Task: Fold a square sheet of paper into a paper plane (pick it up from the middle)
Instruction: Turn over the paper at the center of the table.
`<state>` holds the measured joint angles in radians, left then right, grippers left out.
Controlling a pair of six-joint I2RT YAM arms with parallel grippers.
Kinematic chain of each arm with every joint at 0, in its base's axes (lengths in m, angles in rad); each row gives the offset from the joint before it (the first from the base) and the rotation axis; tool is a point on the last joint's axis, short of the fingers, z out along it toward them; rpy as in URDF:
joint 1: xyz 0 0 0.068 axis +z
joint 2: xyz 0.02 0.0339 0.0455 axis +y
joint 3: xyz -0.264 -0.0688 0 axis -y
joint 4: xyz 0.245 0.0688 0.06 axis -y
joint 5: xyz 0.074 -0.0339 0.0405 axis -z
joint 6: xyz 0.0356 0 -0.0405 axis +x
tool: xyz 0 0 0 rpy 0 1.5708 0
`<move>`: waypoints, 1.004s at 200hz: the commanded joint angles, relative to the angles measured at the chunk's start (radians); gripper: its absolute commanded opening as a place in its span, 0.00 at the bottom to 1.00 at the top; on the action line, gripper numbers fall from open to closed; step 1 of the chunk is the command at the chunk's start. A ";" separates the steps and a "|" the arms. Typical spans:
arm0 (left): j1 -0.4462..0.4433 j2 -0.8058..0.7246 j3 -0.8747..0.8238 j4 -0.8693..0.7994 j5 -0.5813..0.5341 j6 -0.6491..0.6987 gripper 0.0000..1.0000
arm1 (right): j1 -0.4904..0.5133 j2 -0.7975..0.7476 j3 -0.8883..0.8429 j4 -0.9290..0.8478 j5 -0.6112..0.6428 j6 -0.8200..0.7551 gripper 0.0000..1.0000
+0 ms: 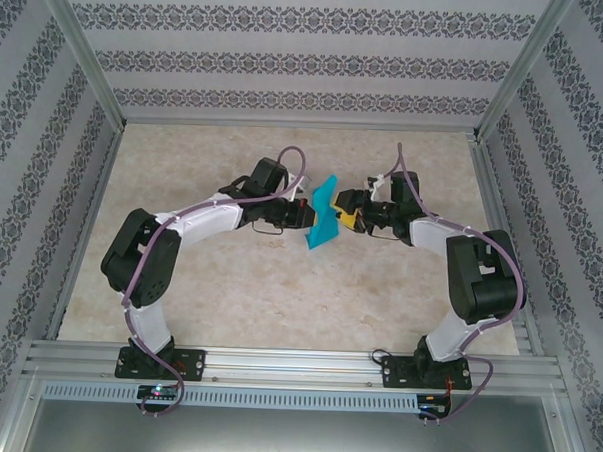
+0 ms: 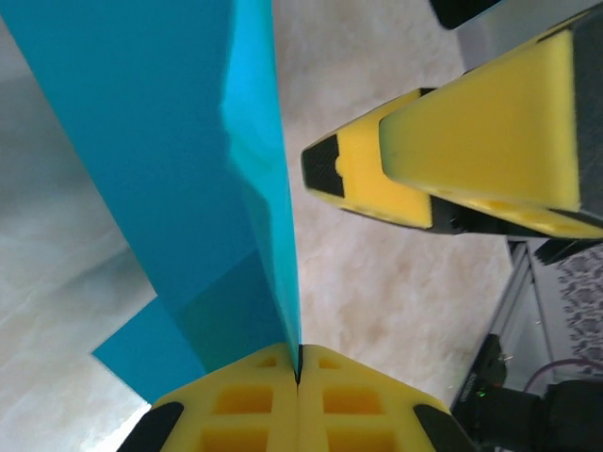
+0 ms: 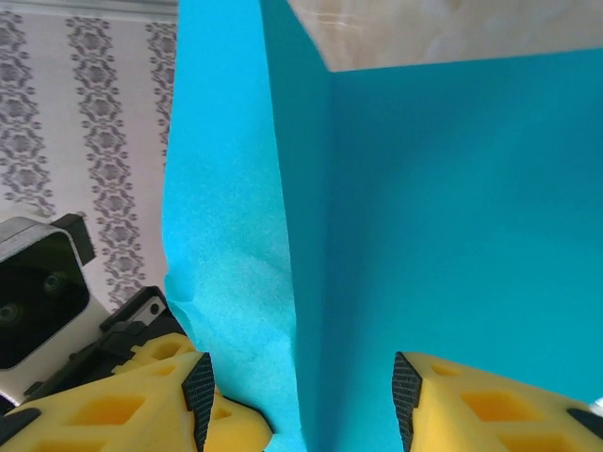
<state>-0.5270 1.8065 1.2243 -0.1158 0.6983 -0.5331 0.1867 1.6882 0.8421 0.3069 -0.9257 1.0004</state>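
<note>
The desk (image 1: 228, 303) is a pale beige, marbled slab. Walls (image 1: 289, 60) papered in grey-and-white ornamental stripes shut it in on three sides. Aluminium posts rise at the corners, and an aluminium rail (image 1: 276, 360) runs along the near edge, carrying both arm bases.

The square sheet of paper (image 1: 323, 215) is already partly folded. It hangs in the air over the middle of the desk, between the two arms, and is clear of the surface. In the top view it reads as a narrow turquoise strip. Its long axis runs from the far side, slightly right, to the near side, slightly left, across the line joining the two arms. In the right wrist view a straight crease runs up the sheet, with a broad flat panel to its right and a slightly rumpled one to its left.

The left tool (image 1: 304, 214) is clamped on the sheet's edge. In its wrist view the yellow fingers (image 2: 245, 405) are pressed together with the paper pinched in the seam. The right tool (image 1: 350, 218) faces it from the other side with its jaws parted and gripping nothing. In the left wrist view its nearer fingertip sits just beside the sheet.

Both arms bend inward, and mauve cables (image 1: 182, 221) trail along them. The two tools crowd the paper closely from either side.
</note>
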 commanded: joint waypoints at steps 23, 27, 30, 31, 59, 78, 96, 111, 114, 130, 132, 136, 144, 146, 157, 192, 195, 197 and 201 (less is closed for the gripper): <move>0.021 -0.048 -0.029 0.138 0.076 -0.089 0.02 | 0.032 -0.013 0.009 0.177 -0.044 0.130 0.56; 0.021 -0.049 -0.031 0.143 0.080 -0.090 0.02 | 0.034 -0.013 0.010 0.184 -0.044 0.134 0.55; 0.021 -0.049 -0.032 0.149 0.083 -0.095 0.02 | 0.035 -0.012 0.012 0.187 -0.045 0.137 0.56; 0.021 -0.050 -0.033 0.152 0.085 -0.096 0.02 | 0.035 -0.012 0.013 0.189 -0.045 0.138 0.55; 0.025 -0.045 -0.052 0.217 0.115 -0.142 0.02 | 0.048 -0.003 0.021 0.245 -0.058 0.181 0.55; 0.029 -0.047 -0.068 0.279 0.138 -0.181 0.02 | 0.052 0.005 0.018 0.288 -0.062 0.208 0.54; 0.033 -0.051 -0.071 0.301 0.156 -0.206 0.03 | 0.053 0.016 0.007 0.377 -0.074 0.265 0.53; 0.034 -0.058 -0.074 0.296 0.160 -0.208 0.04 | 0.053 0.021 0.003 0.415 -0.079 0.294 0.50; 0.035 -0.059 -0.074 0.293 0.160 -0.207 0.04 | 0.054 0.022 0.003 0.413 -0.080 0.295 0.49; 0.037 -0.067 -0.084 0.292 0.159 -0.206 0.04 | 0.054 0.017 -0.001 0.413 -0.082 0.293 0.46; 0.039 -0.068 -0.086 0.293 0.158 -0.207 0.04 | 0.054 0.016 -0.001 0.413 -0.082 0.293 0.45; 0.041 -0.071 -0.090 0.296 0.158 -0.210 0.04 | 0.054 0.014 -0.002 0.410 -0.082 0.291 0.44; 0.043 -0.074 -0.098 0.305 0.157 -0.215 0.04 | 0.054 0.011 -0.005 0.405 -0.084 0.286 0.42; 0.044 -0.074 -0.100 0.308 0.157 -0.218 0.04 | 0.053 0.010 -0.005 0.405 -0.084 0.285 0.42; 0.050 -0.079 -0.110 0.321 0.157 -0.229 0.05 | 0.053 0.007 -0.006 0.405 -0.087 0.282 0.41; 0.057 -0.090 -0.124 0.345 0.159 -0.248 0.06 | 0.047 -0.006 -0.005 0.400 -0.093 0.276 0.39; 0.058 -0.091 -0.125 0.349 0.159 -0.253 0.07 | 0.047 -0.008 -0.003 0.399 -0.094 0.276 0.39; 0.058 -0.091 -0.126 0.352 0.159 -0.254 0.07 | 0.048 -0.008 -0.003 0.399 -0.094 0.276 0.39; 0.058 -0.093 -0.128 0.357 0.161 -0.258 0.08 | 0.047 -0.010 -0.002 0.395 -0.095 0.273 0.39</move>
<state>-0.4820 1.7489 1.1099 0.1673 0.8379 -0.7597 0.2272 1.6970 0.8421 0.6636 -0.9905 1.2812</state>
